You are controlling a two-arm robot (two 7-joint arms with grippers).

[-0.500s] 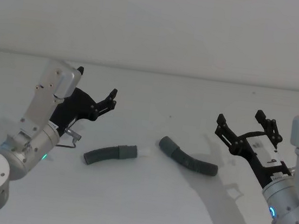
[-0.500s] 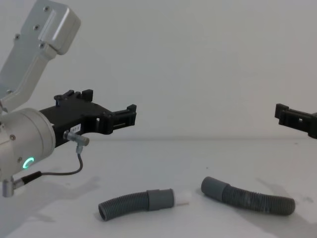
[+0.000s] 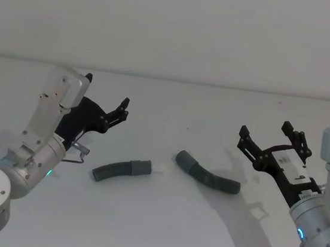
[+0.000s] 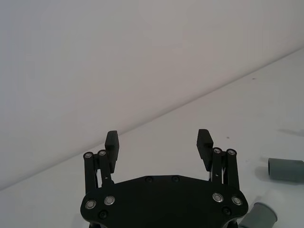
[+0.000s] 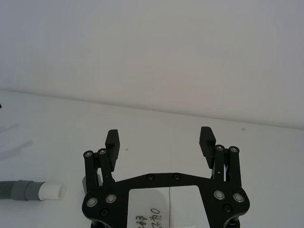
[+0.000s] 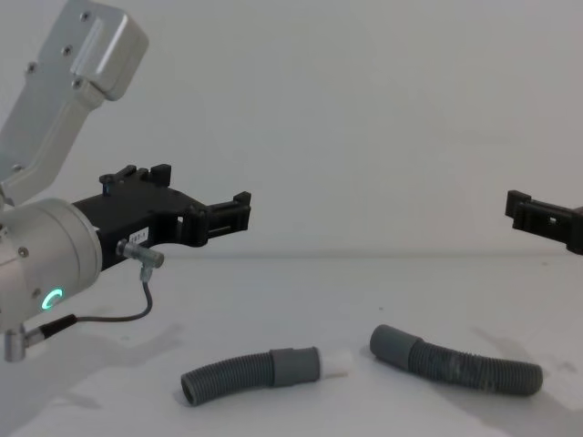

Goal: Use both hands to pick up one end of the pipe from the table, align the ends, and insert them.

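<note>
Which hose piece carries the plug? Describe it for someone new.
On the white table, two dark ribbed hoses lie apart, cuff facing cuff. It is the hose nearer the open left pincer. Only its grey cuff ends in a white tip.

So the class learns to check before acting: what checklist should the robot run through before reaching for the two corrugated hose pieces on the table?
1. Black plastic left pincer open and empty: ok.
2. Black plastic right pincer open and empty: ok.
3. Dark-grey corrugated plug hose lying free on the matte white table: ok.
4. Dark-grey corrugated socket hose lying free: ok.
5. White plug tip lined up with the smooth grey socket cuff: not ok, apart and at an angle.
6. Pincers down at the hoses: not ok, both hover above the table.
</note>
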